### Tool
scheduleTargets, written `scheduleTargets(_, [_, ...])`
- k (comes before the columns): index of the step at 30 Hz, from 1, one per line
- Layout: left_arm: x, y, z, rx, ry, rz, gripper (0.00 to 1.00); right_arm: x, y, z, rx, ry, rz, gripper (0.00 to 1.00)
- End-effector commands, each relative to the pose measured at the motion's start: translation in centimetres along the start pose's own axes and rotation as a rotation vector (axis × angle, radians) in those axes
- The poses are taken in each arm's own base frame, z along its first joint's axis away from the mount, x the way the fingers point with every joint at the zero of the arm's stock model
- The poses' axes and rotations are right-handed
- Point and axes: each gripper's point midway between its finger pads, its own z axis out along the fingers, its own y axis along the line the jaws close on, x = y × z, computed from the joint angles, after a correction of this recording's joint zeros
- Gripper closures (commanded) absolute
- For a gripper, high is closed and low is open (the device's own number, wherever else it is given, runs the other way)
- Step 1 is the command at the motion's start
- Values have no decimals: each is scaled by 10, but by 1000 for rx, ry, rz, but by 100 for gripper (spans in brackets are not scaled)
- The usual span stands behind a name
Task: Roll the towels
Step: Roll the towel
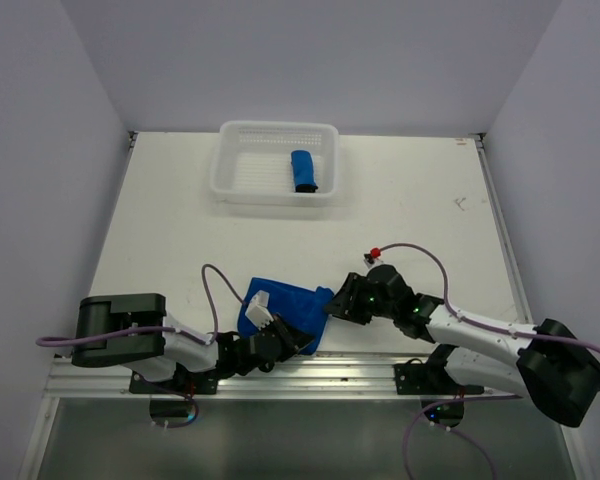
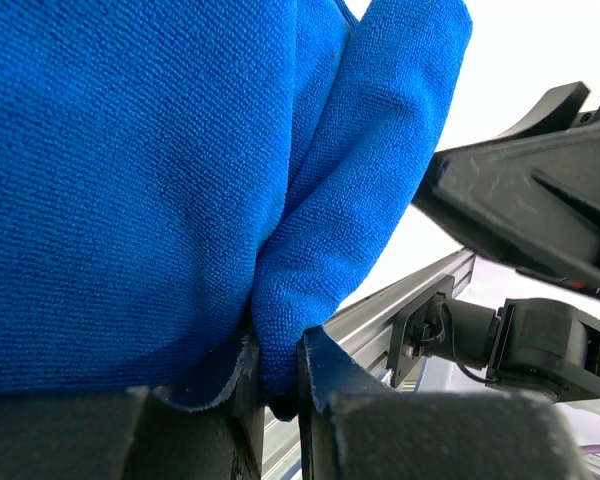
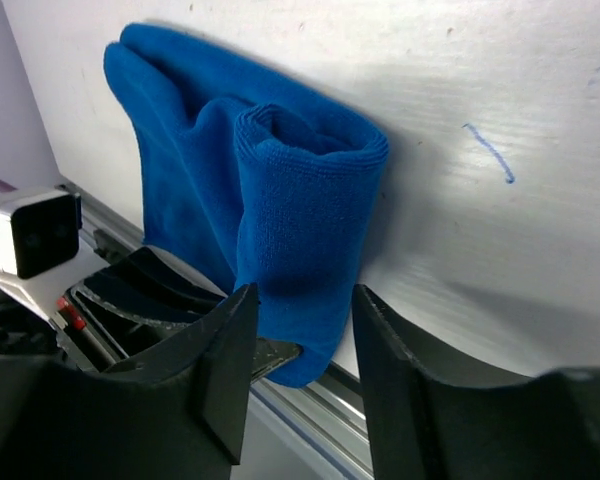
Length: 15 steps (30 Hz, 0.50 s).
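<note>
One royal-blue towel (image 1: 283, 308) lies partly folded at the table's near edge, between my two grippers. My left gripper (image 1: 298, 343) is shut on a fold of its near edge; in the left wrist view the cloth (image 2: 180, 170) is pinched between the fingertips of this gripper (image 2: 278, 345). My right gripper (image 1: 332, 303) is open at the towel's right side. In the right wrist view its jaws (image 3: 302, 300) stand on either side of a rolled fold of the towel (image 3: 300, 190) without pressing it. The second towel (image 1: 303, 172) lies rolled up in the white basket (image 1: 230, 180).
The basket stands at the table's far middle. A metal rail (image 1: 360, 365) runs along the near edge, just below the towel. A red-tipped cable connector (image 1: 374, 252) sits behind the right wrist. Walls close in the table on the left, far and right sides.
</note>
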Motion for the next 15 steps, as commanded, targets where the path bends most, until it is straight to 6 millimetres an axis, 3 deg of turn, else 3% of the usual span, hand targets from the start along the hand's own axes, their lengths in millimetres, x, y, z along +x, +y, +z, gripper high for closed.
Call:
scheduleTargets(1, [1,45,-7,-127,18,82,100,8,15,4,-61,34,-29,52])
scheduleTargets(11, [0,43,-7,-121,17,78,100,25,-1,31,-30,72,-12,51])
scheduleTargets(15, [1,44,-7,-121,17,79,100,21,6,36,-46,63,-15,50])
